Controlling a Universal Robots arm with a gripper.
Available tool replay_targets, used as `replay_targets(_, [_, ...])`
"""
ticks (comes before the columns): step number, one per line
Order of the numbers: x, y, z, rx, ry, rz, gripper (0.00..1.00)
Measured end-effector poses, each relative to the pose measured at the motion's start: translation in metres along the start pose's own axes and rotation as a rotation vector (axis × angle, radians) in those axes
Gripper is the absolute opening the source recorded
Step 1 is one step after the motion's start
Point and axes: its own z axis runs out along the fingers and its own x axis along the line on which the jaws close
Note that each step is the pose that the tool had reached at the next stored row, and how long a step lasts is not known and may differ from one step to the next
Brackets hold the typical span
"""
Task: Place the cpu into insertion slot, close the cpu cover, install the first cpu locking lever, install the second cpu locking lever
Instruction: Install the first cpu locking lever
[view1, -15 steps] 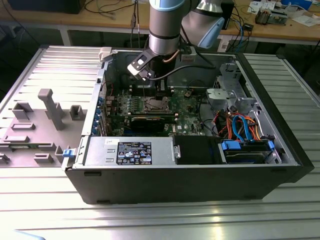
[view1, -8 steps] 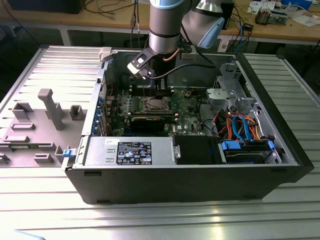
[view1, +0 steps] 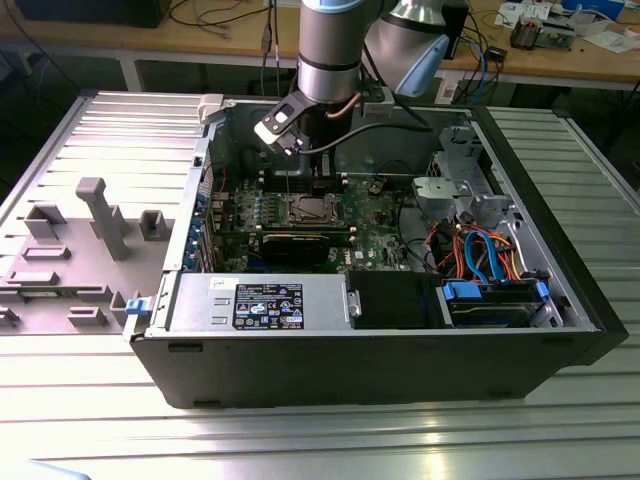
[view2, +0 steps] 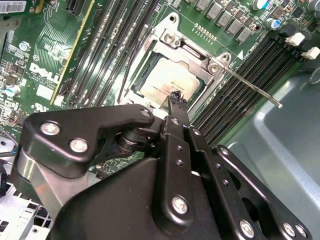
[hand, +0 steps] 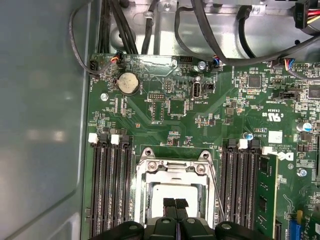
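The cpu (view2: 165, 82), a flat square with a pale metal top, lies in the insertion slot (hand: 145, 187) on the green motherboard. The silver cpu cover (view2: 192, 52) lies flat around it, and the chip shows through its window. My gripper (view2: 176, 97) hangs just above the chip's edge, fingers pressed together and shut with nothing between them. In the first wrist view the gripper (hand: 175, 204) is over the cpu (hand: 172, 192). One thin locking lever (view2: 250, 86) sticks out from a socket corner across the memory slots; another lever (view2: 126, 70) runs along the opposite side. In the exterior view the gripper (view1: 318, 185) stands over the socket (view1: 311, 208).
Black memory slots (hand: 107, 190) flank the socket on both sides. A coin battery (hand: 128, 83) and cable bundles (hand: 215, 35) lie beyond it. The open case (view1: 380, 350) holds a power supply (view1: 260, 300), a drive cage (view1: 495, 300) and orange and blue cables (view1: 480, 250). Grey fixtures (view1: 100, 215) stand at the exterior view's left.
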Motion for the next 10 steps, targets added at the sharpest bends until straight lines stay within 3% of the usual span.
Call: replay_targets(10, [0.0001, 0.0, -0.0063, 0.0, 0.0, 0.0, 0.11])
